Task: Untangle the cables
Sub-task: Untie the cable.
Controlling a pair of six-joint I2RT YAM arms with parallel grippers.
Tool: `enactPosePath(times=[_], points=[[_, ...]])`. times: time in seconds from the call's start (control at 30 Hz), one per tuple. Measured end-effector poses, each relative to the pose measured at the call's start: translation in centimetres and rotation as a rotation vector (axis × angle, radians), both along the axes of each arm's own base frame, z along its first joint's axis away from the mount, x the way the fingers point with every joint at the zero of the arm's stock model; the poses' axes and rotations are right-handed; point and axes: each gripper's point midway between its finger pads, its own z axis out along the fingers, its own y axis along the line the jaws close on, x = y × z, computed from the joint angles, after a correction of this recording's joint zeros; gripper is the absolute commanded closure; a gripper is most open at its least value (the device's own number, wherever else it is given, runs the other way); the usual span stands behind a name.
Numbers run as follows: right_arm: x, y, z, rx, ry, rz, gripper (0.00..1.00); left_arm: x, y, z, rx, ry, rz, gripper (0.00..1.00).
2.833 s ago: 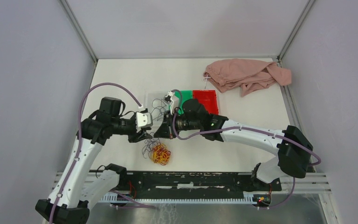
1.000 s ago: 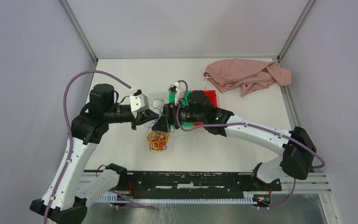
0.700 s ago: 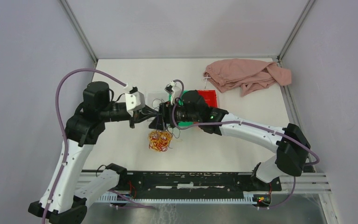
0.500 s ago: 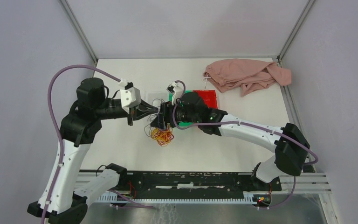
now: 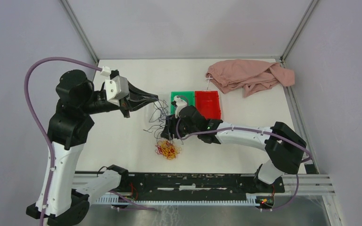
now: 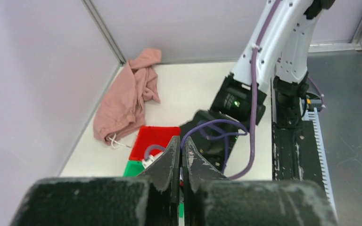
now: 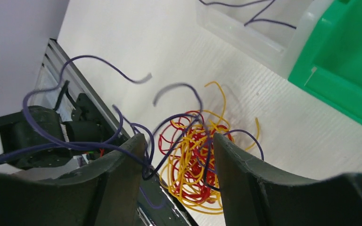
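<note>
Top: 1 cables [image 5: 168, 149] tangle on tabletop [image 5: 122, 141], front-centre. Red + yellow loops, dark strands up to L gripper [image 5: 154, 99], pinched on them. R gripper [image 5: 168, 134] just beside. 3 bins: clear, green [image 5: 183, 96], red [image 5: 208, 103]. 1 pink cloth [image 5: 247, 75]. White top, grey walls.
L wrist: fingers pressed together.
R wrist: gripper part-open, straddling tangle; 1 clear bin [image 7: 250, 33].

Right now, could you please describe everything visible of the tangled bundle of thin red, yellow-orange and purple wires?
The tangled bundle of thin wires rests on the white table at front centre: floppy red and yellow-orange loops in a loose clump. Dark purple strands rise from it into the shut left gripper; others drape between the fingers of the open right gripper.
</note>
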Motion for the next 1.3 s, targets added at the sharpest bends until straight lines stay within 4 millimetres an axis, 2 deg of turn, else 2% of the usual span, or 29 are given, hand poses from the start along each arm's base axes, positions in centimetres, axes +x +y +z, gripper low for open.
enactPosePath(times=[0.13, 0.27, 0.53, 0.7, 0.8, 0.93, 1.07, 1.17, 1.3], points=[[-0.6, -0.8, -2.1, -0.042, 0.015, -0.008, 0.39, 0.1, 0.0, 2.3, -0.027, -0.056, 0.006, 0.97], [-0.8, -1.7, -3.6, -0.073, 0.026, -0.02, 0.4, 0.4, 0.1, 5.5, -0.058, -0.137, 0.023, 0.97], [-1.2, -2.4, -5.1, -0.084, 0.042, -0.035, 0.4, 0.0, 0.7, 12.3, -0.136, -0.328, 0.062, 0.97], [-1.6, -3.3, -5.9, -0.102, 0.054, -0.047, 0.34, -0.7, 1.1, 14.7, -0.177, -0.388, 0.075, 0.97], [-1.8, -3.9, -3.7, -0.077, 0.029, -0.05, 0.24, -0.9, 1.1, 15.1, -0.188, -0.39, 0.073, 0.97], [-1.7, -4.8, 2.4, 0.003, -0.058, -0.056, 0.13, -0.5, 0.9, 14.5, -0.185, -0.368, 0.073, 0.97], [-0.8, -5.9, 8.1, 0.044, -0.152, -0.101, 0.08, 0.5, 0.6, 12.5, -0.163, -0.314, 0.075, 0.97], [0.4, -7.4, 10.5, 0.038, -0.193, -0.152, 0.08, 1.7, 0.2, 10.4, -0.139, -0.257, 0.076, 0.97], [3.0, -10.4, 10.9, -0.014, -0.202, -0.249, 0.09, 3.4, -0.4, 7.5, -0.109, -0.182, 0.087, 0.97]])
